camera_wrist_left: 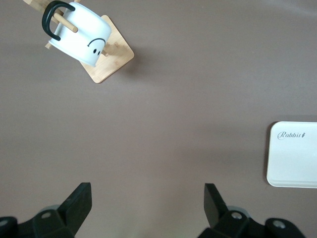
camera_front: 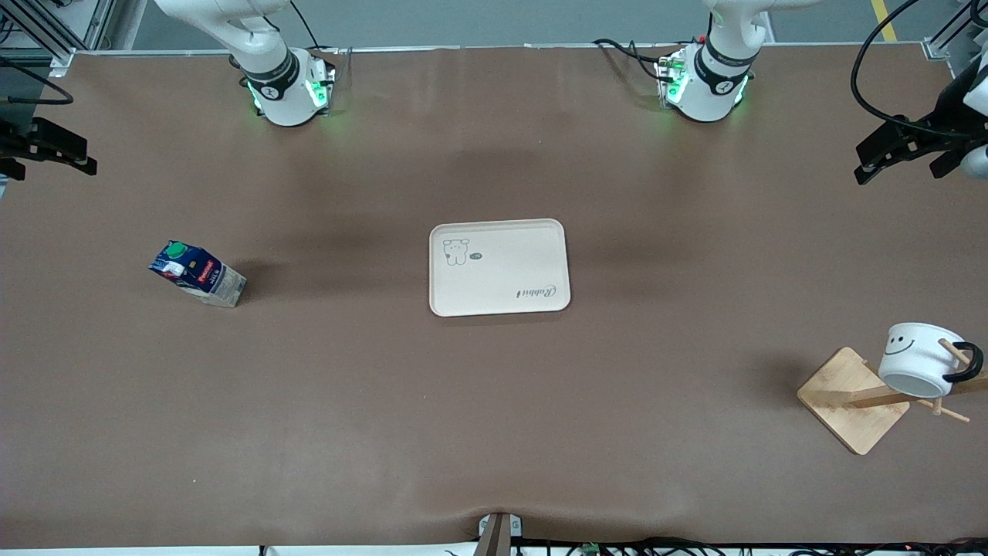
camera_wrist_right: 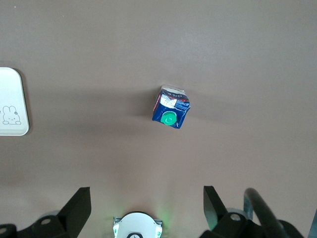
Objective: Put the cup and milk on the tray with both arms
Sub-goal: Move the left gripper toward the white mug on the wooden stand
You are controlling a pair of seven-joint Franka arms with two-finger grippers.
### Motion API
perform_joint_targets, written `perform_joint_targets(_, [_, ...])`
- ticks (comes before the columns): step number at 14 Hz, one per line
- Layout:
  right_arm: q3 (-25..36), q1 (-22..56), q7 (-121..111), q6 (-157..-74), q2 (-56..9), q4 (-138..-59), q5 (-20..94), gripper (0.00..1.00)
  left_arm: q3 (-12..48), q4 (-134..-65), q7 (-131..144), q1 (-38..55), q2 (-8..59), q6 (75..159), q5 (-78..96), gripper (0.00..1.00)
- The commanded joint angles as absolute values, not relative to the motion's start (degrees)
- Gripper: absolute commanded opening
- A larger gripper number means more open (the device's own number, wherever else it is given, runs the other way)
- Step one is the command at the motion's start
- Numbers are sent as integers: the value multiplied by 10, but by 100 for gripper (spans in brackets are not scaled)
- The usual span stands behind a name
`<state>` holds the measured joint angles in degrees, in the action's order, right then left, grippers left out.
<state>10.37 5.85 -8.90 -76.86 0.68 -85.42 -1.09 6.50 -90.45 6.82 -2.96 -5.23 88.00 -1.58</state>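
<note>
Cream tray (camera_front: 540, 266), rabbit drawing; dark blue milk (camera_front: 197, 273), green cap; white smiley cup (camera_front: 918, 359); brown bench (camera_front: 494, 401).

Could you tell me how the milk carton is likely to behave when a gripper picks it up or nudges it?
The milk stands upright on a small base, taller than it is wide, so a sideways nudge would probably tip it. Its walls look like thin card, so a firm squeeze may dent them. The flat sides should suit parallel jaws better than the round green cap.

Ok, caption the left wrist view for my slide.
Open left gripper high over bare table; cup hangs on wooden rack, tray at frame edge.
</note>
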Motion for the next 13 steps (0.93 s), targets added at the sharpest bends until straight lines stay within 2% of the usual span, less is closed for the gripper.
perform_joint_targets(1, [99, 53, -95, -770, 18, -866, -14, 100, 65, -890, 61, -31, -47, 869, -22, 100])
perform_joint_targets(6, [99, 54, -95, -770, 18, -866, -14, 100, 37, -887, 56, -37, -41, 882, -17, 100])
perform_joint_targets(8, [99, 53, -95, -770, 17, -866, -14, 100, 38, -914, 56, -68, -45, 939, -7, 100])
perform_joint_targets(10, [99, 53, -95, -769, 17, -866, -14, 100, 38, -969, 55, -87, -55, 1014, 3, 100])
perform_joint_targets(13, [99, 53, -95, -770, 17, -866, -14, 100, 38, -1052, 54, -119, -53, 1158, 52, 100])
